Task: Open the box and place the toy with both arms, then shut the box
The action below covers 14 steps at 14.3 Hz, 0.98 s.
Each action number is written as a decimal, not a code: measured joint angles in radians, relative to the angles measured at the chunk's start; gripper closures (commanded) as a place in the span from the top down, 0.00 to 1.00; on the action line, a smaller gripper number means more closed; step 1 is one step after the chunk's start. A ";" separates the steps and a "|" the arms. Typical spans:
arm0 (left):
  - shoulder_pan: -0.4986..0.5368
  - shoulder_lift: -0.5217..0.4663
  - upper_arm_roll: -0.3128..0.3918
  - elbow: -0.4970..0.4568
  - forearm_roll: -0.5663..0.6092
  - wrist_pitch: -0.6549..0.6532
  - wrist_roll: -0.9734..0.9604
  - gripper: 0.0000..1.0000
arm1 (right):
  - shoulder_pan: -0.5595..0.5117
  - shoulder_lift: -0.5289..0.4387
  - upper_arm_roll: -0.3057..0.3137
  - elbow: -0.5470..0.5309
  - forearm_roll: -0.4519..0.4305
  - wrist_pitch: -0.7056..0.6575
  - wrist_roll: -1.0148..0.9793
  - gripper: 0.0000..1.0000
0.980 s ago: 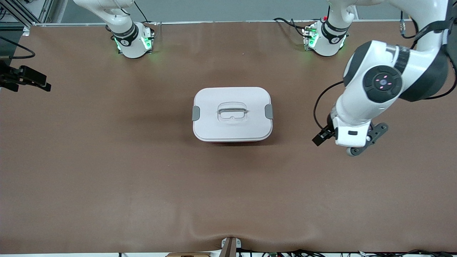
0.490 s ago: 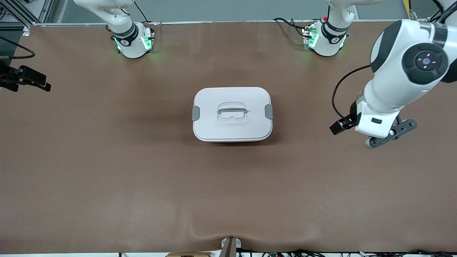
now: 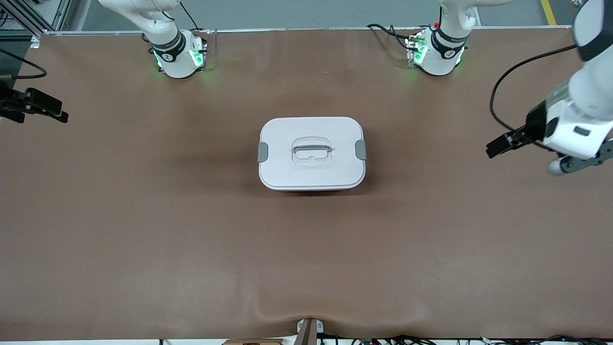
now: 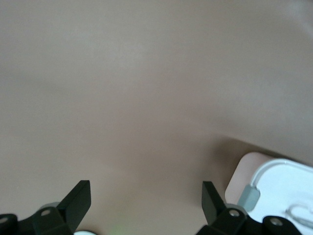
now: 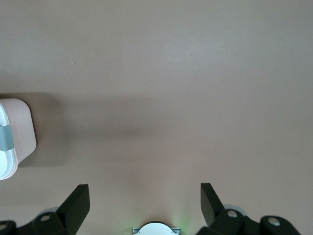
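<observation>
— Sitting shut in the middle of the worktop [image 3: 143, 230], that box [image 3: 312, 153]; both grey clips look down, no toy in sight.
— And the arms?
— Left gripper [image 3: 498, 145] hangs over the left arm's end, right gripper [image 3: 45, 109] over the other end, fingers wide, empty.
— I'd say it's either finished or not begun; otherwise, unclip first.

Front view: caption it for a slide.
Closed box mid-table; left gripper and right gripper open, at opposite table ends.
</observation>
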 measured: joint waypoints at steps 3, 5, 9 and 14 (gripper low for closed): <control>-0.013 -0.050 0.027 0.001 -0.017 -0.073 0.010 1.00 | -0.011 -0.008 -0.007 0.000 0.034 -0.002 0.002 1.00; -0.041 -0.080 0.069 0.001 -0.017 -0.112 0.044 1.00 | -0.033 -0.013 -0.010 0.000 0.060 -0.006 0.002 1.00; -0.055 -0.115 0.150 0.000 -0.017 -0.157 0.148 1.00 | -0.037 -0.017 -0.004 -0.006 0.062 -0.005 0.002 1.00; -0.067 -0.114 0.154 -0.022 -0.017 -0.157 0.162 1.00 | -0.026 -0.041 0.006 -0.036 0.054 0.017 0.002 1.00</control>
